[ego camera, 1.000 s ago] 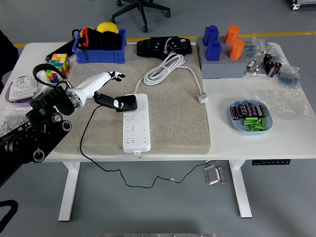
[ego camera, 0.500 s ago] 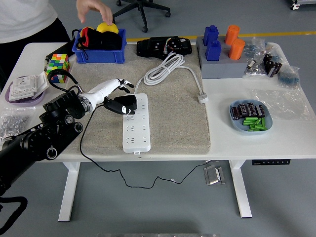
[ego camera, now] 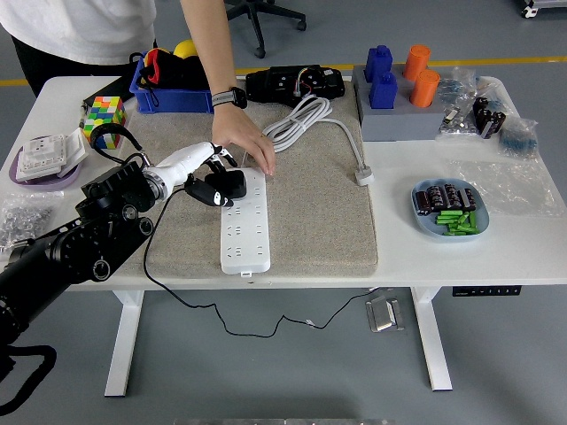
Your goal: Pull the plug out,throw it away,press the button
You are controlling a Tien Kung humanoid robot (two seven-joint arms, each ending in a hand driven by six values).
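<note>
Black plug (ego camera: 218, 188) sits in the white power strip's (ego camera: 244, 221) 12 o'clock end, the strip running toward 6; left robot hand (ego camera: 205, 166), at 10 o'clock of the plug, appears to pinch it, while a person's hand (ego camera: 244, 146) steadies the strip.

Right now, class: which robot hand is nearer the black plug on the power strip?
Left. The left hand is at the black plug on the power strip; the right hand is out of view.

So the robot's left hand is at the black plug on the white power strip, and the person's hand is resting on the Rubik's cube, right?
Not quite. In the head view the person's hand rests on the top end of the white power strip, not on the Rubik's cube, which sits untouched at the table's left. The robot's left hand is at the black plug as you said.
</note>
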